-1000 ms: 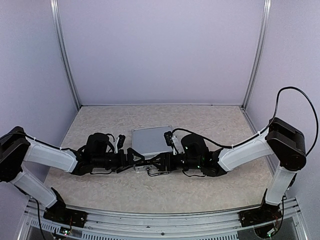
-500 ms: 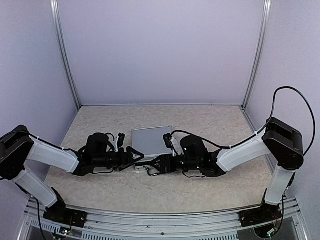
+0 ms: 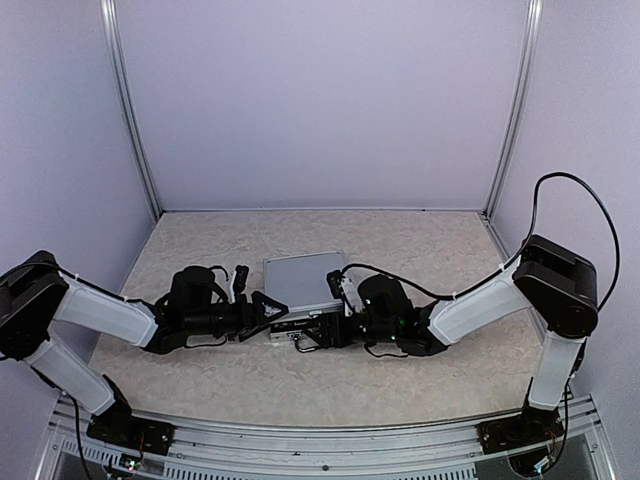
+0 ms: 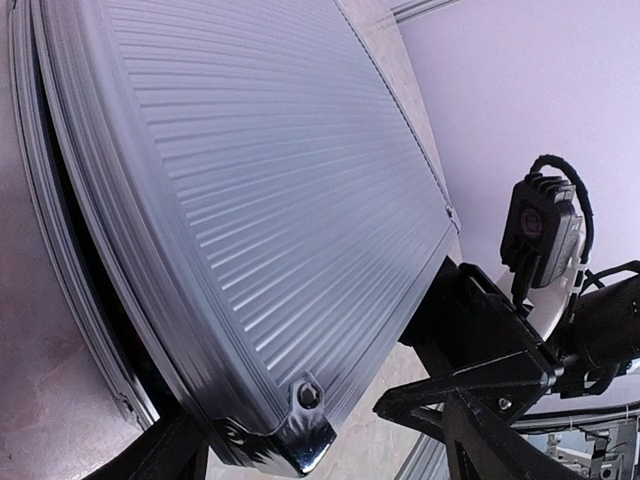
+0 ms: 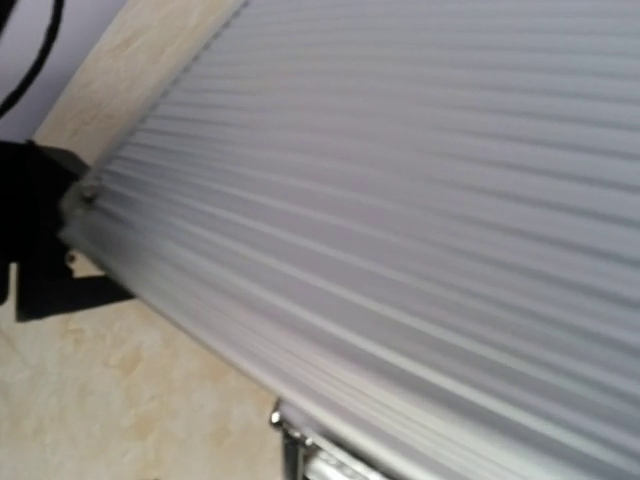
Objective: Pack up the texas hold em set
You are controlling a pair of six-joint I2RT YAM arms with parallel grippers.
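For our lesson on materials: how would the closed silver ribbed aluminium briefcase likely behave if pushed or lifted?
The silver ribbed aluminium briefcase is probably stiff: metal shell, riveted corner. Lying flat on the beige marbled table, it should slide rather than tip or roll. Its smooth ribs may slip in a pinch.

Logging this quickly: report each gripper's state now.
Left gripper: open, astride the case corner.
Right gripper: part open.
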